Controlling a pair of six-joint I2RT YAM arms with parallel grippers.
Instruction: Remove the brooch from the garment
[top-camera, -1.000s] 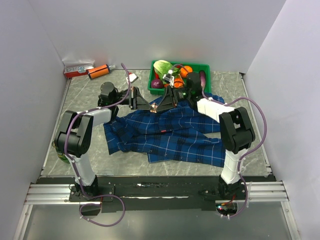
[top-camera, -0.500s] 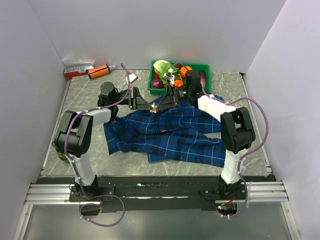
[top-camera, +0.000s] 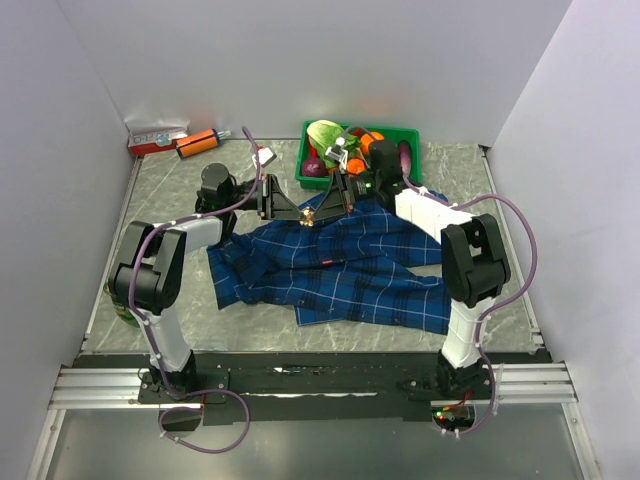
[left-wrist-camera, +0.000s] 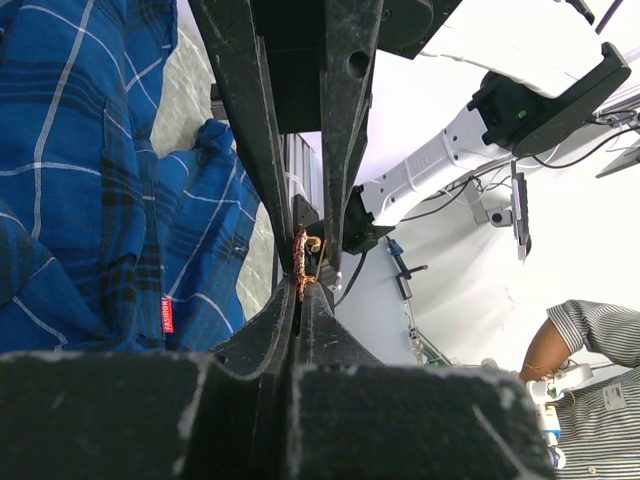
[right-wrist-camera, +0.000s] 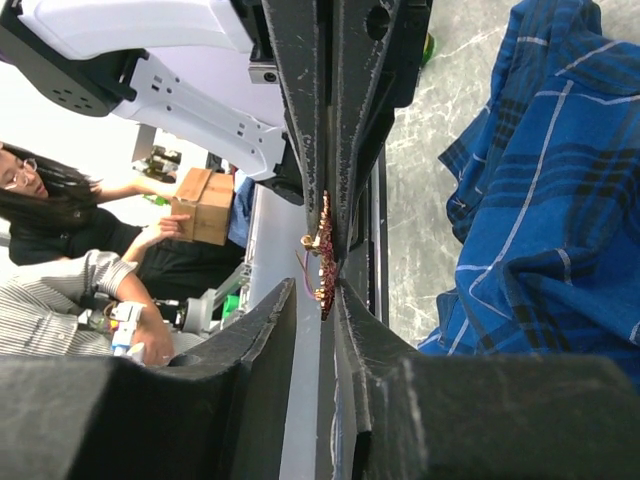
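Nearest, on marble table (top-camera: 180, 320): navy plaid garment (top-camera: 340, 270) spread out and rumpled, red tag (top-camera: 327, 262) near its middle. Above the garment's far part, tip to tip: left gripper (top-camera: 303, 214) clenched on tiny gold-pink brooch (top-camera: 310, 214), held apart from the fabric in both wrist views. Right gripper (top-camera: 320, 208) with fingers narrowly parted around the same brooch; can't tell if actually pinching. Behind: green crate (top-camera: 412, 135) of toy vegetables (top-camera: 325, 135). Far left: orange tube (top-camera: 198, 144), red-and-white box (top-camera: 155, 137).
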